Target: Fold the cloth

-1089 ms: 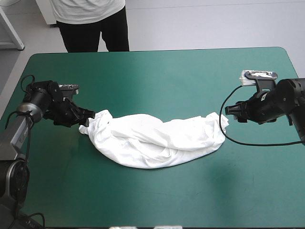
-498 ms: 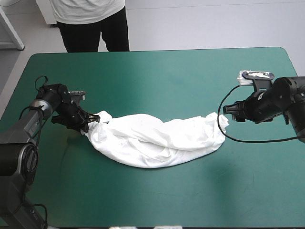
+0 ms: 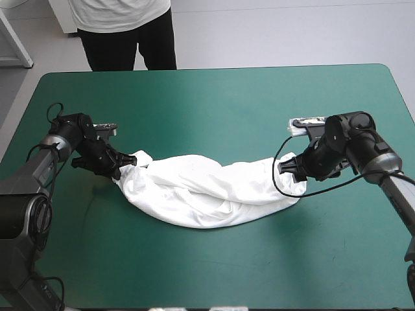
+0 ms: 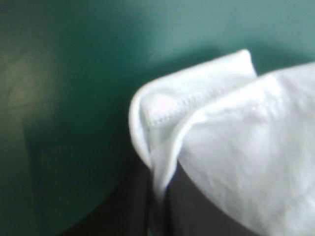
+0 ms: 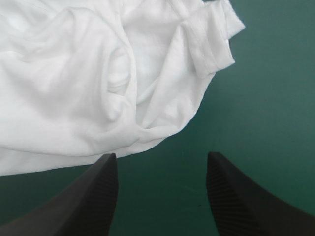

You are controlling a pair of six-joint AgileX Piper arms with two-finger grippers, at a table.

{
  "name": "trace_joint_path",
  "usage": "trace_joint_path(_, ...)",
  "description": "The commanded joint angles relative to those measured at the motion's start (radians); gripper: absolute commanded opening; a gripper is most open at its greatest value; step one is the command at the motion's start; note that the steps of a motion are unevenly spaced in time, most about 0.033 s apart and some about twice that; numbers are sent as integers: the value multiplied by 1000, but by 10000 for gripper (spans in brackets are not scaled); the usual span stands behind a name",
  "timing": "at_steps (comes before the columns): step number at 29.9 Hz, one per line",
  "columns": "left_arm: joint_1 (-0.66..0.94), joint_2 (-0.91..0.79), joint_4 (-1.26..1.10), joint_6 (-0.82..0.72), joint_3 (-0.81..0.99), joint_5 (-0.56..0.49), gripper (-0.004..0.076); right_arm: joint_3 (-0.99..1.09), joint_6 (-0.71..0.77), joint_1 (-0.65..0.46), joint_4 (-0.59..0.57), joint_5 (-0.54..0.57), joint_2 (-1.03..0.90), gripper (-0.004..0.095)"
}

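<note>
My T-shirt [image 3: 207,188] lies on the teal-green cover [image 3: 214,97] of the table, near the middle and a bit toward the near edge. It is a long, crumpled white heap that runs from my left side to my right side.

My left gripper [image 3: 124,167] is at the left end of the heap. It is pinched almost all the way together, with a bit of the white cloth stuck between its two black fingers [image 4: 129,206]. From my left wrist I see a folded hem [image 4: 187,103] with a line of stitches (a sleeve end or a corner, I cannot tell which) coming up out of the fingers. The cover shows beyond it. This gripper sits low, right by the cover.

My right gripper [image 3: 290,170] is at the other end of the heap. Its fingers stand wide apart and grip nothing. Between them I see only bare cover. The T-shirt is just ahead of this gripper. Its crumpled edge shows by one fingertip in my right wrist view, but I cannot tell if they touch or how far apart they are. A hemmed sleeve [image 5: 214,39] sticks out of the heap farther ahead and lies flat on the cover.

Both grippers point in at the T-shirt, one at each end. In between, the heap sags toward the table's near edge.
</note>
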Motion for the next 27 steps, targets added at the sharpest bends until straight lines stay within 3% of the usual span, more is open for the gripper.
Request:
trace_joint_path(1, 1, -19, -9, 3, -9, -2, -10, 46, 8, 1, -21, -76, -17, 509)
trace_joint_path(8, 1, -19, -15, 14, -9, -2, -10, 153, 8, 1, -14, -217, 18, 509)
trace_joint_path(19, 1, -19, -17, 14, -9, 3, -10, 153, 15, 1, -2, -274, 183, 491)
trace_joint_path(22, 1, -19, -17, 14, -9, 3, -10, 153, 15, 1, -2, -276, 207, 349)
trace_joint_path(26, 1, -21, -24, 14, -9, 3, -10, 153, -4, 1, -2, -264, 210, -23)
trace_joint_path(27, 1, -23, -31, 16, -11, 9, -10, 153, -4, 1, -4, -256, 208, -9)
